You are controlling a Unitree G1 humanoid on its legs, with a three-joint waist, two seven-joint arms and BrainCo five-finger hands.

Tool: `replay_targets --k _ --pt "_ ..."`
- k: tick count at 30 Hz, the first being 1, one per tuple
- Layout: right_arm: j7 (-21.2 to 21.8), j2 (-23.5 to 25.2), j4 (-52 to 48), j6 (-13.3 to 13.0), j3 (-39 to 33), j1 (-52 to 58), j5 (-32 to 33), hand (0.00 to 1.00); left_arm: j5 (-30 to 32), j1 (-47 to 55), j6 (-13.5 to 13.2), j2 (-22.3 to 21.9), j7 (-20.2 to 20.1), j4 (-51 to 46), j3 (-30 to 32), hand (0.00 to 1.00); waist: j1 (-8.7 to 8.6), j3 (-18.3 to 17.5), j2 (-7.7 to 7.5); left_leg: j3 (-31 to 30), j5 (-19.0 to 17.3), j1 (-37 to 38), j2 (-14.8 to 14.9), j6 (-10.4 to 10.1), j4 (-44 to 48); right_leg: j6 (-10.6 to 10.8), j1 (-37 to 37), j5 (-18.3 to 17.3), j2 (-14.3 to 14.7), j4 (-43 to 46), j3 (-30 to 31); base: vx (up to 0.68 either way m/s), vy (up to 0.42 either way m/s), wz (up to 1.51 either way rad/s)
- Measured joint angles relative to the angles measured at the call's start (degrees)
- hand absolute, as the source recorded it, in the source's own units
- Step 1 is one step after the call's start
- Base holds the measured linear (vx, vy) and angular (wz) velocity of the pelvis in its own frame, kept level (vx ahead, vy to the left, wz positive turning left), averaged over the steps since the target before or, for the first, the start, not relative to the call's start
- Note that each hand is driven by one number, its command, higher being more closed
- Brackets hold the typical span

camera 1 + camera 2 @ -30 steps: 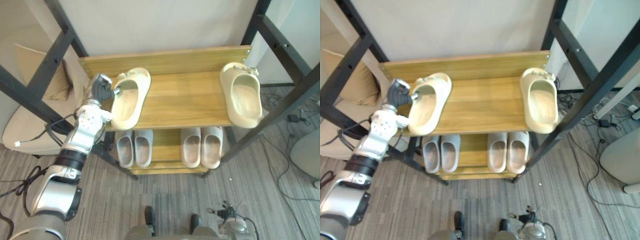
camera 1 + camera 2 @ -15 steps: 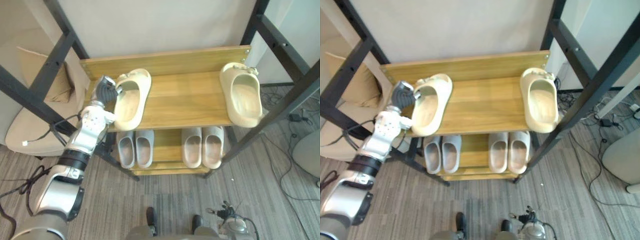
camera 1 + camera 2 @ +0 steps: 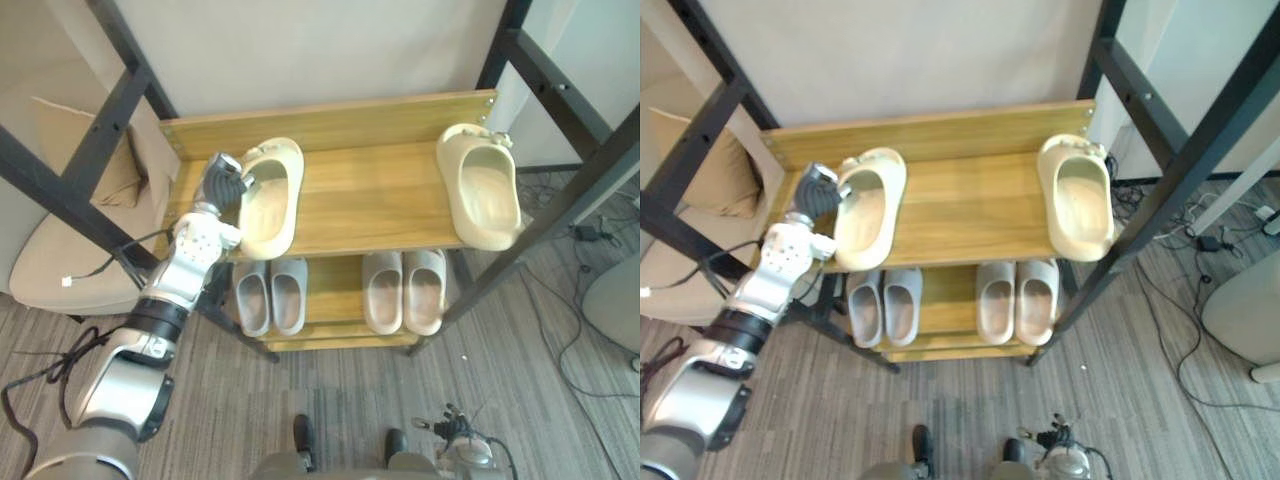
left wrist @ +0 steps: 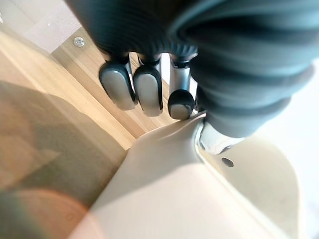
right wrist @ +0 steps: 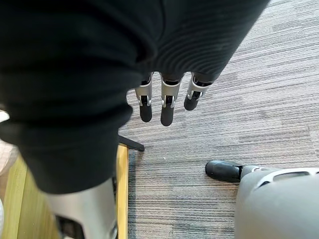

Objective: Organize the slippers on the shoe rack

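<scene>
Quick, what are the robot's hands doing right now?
Left hand: closed, pinching the rim of the left cream slipper.
Right hand: open, holding nothing.

Beige cushioned chair [image 3: 58, 262] beside grey carpet [image 3: 540, 400]

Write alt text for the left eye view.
The robot's left hand grips the rim of a cream slipper at the left end of the wooden shoe rack's top shelf. A second cream slipper lies at the right end; two pairs of grey slippers sit below.
</scene>
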Motion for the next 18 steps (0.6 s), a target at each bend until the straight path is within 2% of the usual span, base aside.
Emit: replay_targets --k 7,12,18 --pt "0.0 0.0 0.0 0.0 0.0 0.1 0.0 0.0 0.1 -1.6 0.2 -0.7 1.3 -2.0 -0.9 0.0 -0.89 0.0 0.02 0.2 0.0 0.0 0.0 0.0 0.0 0.0 -0.1 0.0 0.0 -0.1 0.3 0.0 0.0 -0.01" --pt "0.0 0.0 0.0 0.0 0.0 0.0 0.0 0.0 0.3 -2.2 0.2 -0.7 2.5 -3.5 -0.7 0.0 -0.92 0.0 0.05 0.4 0.0 0.0 0.1 0.0 0.0 -0.1 0.0 0.1 0.1 -0.3 0.3 0.0 0.0 0.0" --pt "0.0 0.0 0.0 0.0 0.2 0.1 0.0 0.0 0.8 -1.3 1.0 -1.8 4.0 -7.5 3.6 0.0 -0.81 0.0 0.06 0.0 0.0 0.0 0.0 0.0 0.0 -0.1 0.6 0.4 0.2 -1.2 -0.2 0.0 0.0 0.02"
